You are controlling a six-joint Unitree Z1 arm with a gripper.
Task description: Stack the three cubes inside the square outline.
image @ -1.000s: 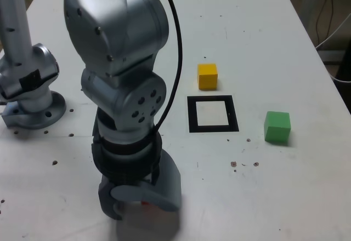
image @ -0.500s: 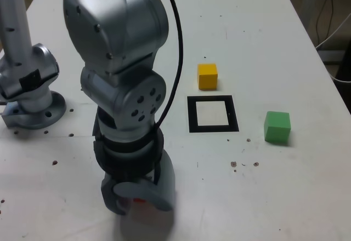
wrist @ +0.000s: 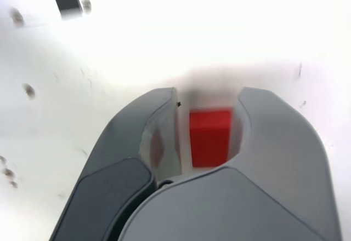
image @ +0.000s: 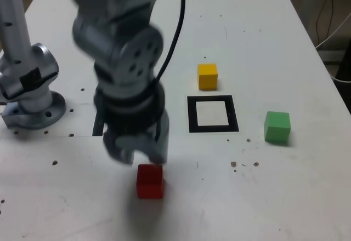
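The fingers (wrist: 151, 123) are above the red cube (wrist: 210, 137), not holding it. The wrist view is showing it in the gap between them, but lying below the fingertips. In the exterior view the red cube (image: 149, 181) is showing just below the blurred fingers (image: 158, 145), near the surface's (image: 263, 33) front edge, the one closest to that camera. A soft shadow is lying under it, and it is resting on the surface.

The step in hand looks like grasping this first cube before carrying it to the square outline (image: 192, 115), which is lying around the middle of the surface, toward the exterior view's right of the cube and farther from the front edge. The outline is only slightly wider than a cube, so the carry is calling for a steady grip, enough height to avoid dragging, and a wrist turn that brings the cube's sides parallel to the frame before lowering. Setting it flat and centred matters, since two more cubes are going on top.

The yellow cube (image: 207, 76) is sitting just beyond the outline's far side, and the green cube (image: 277, 126) is resting near the surface's right edge in the exterior view. The approach should be keeping clear of both.
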